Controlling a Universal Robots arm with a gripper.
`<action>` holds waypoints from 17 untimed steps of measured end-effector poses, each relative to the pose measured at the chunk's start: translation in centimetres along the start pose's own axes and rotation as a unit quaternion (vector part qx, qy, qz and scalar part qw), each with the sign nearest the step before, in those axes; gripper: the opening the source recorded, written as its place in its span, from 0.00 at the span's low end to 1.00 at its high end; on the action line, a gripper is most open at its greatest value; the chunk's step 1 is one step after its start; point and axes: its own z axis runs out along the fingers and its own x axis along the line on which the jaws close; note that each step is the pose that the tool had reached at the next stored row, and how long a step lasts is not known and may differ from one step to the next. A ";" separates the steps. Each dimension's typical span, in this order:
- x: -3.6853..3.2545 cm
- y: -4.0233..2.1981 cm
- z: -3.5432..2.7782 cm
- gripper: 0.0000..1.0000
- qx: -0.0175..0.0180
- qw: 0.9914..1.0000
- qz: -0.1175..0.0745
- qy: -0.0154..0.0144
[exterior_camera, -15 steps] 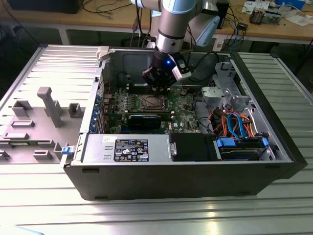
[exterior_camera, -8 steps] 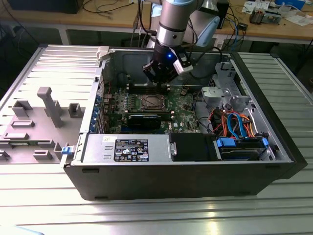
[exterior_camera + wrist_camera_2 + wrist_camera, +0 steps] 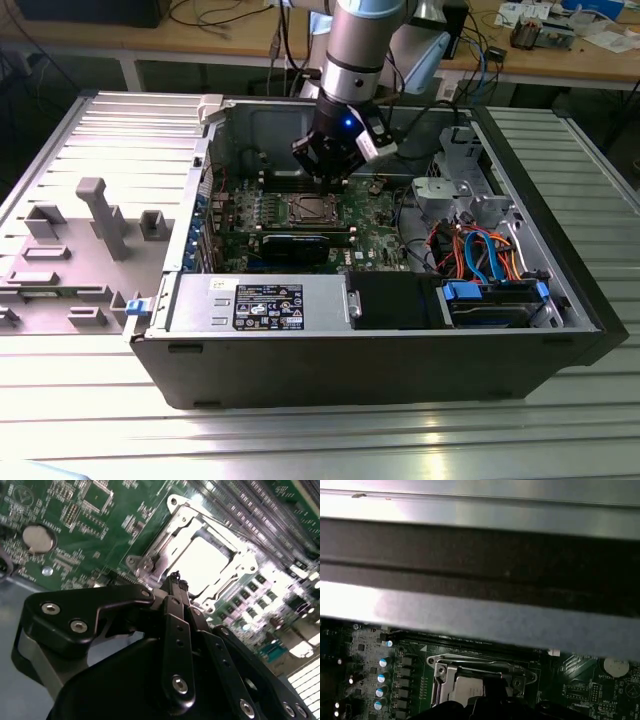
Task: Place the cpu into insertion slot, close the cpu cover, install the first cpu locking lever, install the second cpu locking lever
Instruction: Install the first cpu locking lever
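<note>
The cpu lies flat in the insertion slot on the green board, its silvery top bright under the light. The cpu cover, a metal frame, lies down around it. My gripper hangs just above the socket's far edge with its black fingers pressed together and nothing visible between them. In the exterior view the gripper sits low inside the open computer case, just behind the socket. The first wrist view shows the cpu and the frame around it. I can make out a locking lever along the frame's edge in the second wrist view.
The case's grey wall rises close behind the socket. Memory slots run along one side and a coin battery sits on the other. A long black card, the power supply and coloured cables lie toward the front.
</note>
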 end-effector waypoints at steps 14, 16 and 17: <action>0.34 -1.60 -1.15 0.11 0.000 1.000 0.000 0.000; 0.38 -1.60 -1.52 0.11 0.000 1.000 0.000 0.000; 0.41 -1.61 -1.74 0.11 0.000 1.000 0.000 0.000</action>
